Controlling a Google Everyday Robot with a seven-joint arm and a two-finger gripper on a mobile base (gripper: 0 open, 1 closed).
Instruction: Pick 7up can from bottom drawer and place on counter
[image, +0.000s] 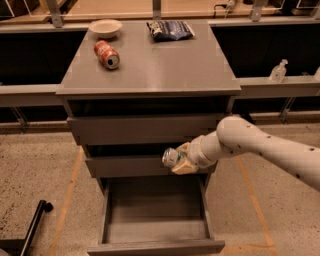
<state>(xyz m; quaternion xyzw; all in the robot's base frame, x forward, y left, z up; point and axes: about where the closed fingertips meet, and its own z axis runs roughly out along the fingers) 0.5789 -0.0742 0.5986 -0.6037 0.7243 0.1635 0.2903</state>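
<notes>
The drawer cabinet (150, 131) fills the middle of the view with its 3 grey drawers. Its flat top, the bench (165, 67), is where the can is meant to end up. The middle and near part of that top is bare, so there looks to be room to set something down.

The white arm (260, 146) reaches in from the right at about the height of the middle drawer. That is low, because the pick was made from below. The bottom drawer (155, 212) stands pulled fully out, which opens it to a reach from above, and its grey floor shows nothing on it. The 2 upper drawers stick out only slightly.

At the back of the bench lie a dark snack bag (170, 30) and a pale bowl (105, 28). A red soda can (107, 54) lies on its side a little nearer, to the left, and all 3 are well apart from the arm.

The gripper (176, 161) hangs in front of the middle drawer's face, above the open drawer. Its tan fingers (184, 166) are closed around the 7up can (170, 156) — held sideways, with its shiny end facing left. The can is out of the drawer but below bench level. By my reading the pick is done, and what remains is a raise past the bench edge and then a placement on the bare patch.
</notes>
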